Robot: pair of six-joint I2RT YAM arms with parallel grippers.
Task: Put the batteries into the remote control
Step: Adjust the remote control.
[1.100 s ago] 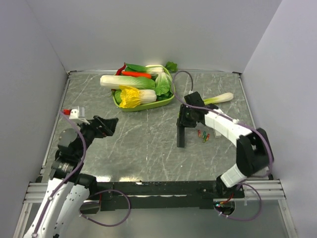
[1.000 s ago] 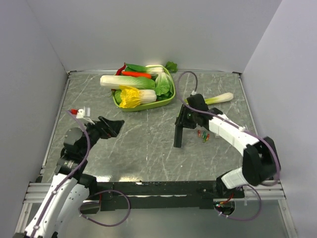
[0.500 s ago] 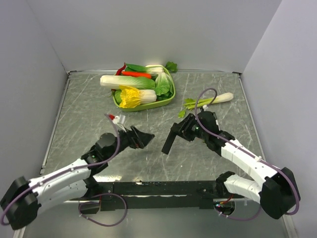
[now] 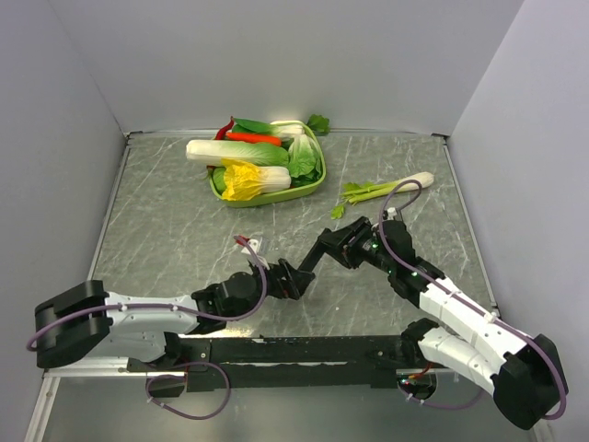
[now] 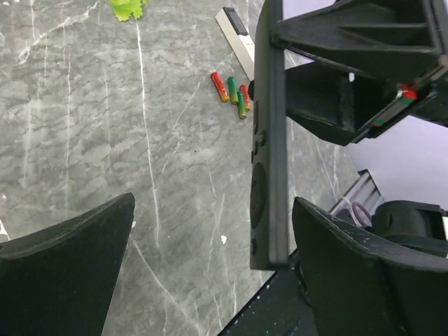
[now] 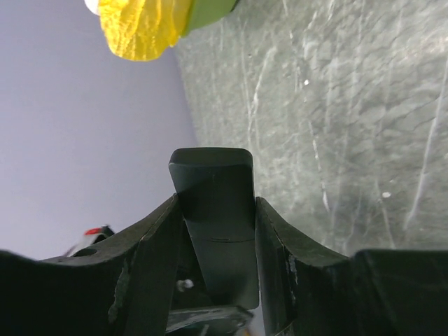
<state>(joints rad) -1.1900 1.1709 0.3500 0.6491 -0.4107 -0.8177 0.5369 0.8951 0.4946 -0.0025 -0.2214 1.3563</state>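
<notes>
My right gripper (image 4: 339,247) is shut on the black remote control (image 4: 317,258) and holds it above the table, tilted, near the front middle. In the right wrist view the remote (image 6: 213,224) sits between my right gripper's (image 6: 213,206) two fingers. My left gripper (image 4: 294,276) is open at the remote's free end. In the left wrist view the remote (image 5: 269,140) hangs between the spread fingers of my left gripper (image 5: 213,203), nearer the right one and touching neither. Four red and green batteries (image 5: 231,91) lie on the table beyond it. They are hidden under the right arm in the top view.
A green tray (image 4: 267,197) of vegetables stands at the back middle. A celery stalk (image 4: 386,188) lies at the back right. A slim white device with a dark end (image 5: 234,31) lies next to the batteries. The table's front rail (image 4: 304,348) is a short way in front of both grippers.
Both arms swung in toward the front middle. The right gripper carried the remote forward and left and tilted it. The left gripper reached across to the remote's free end.
</notes>
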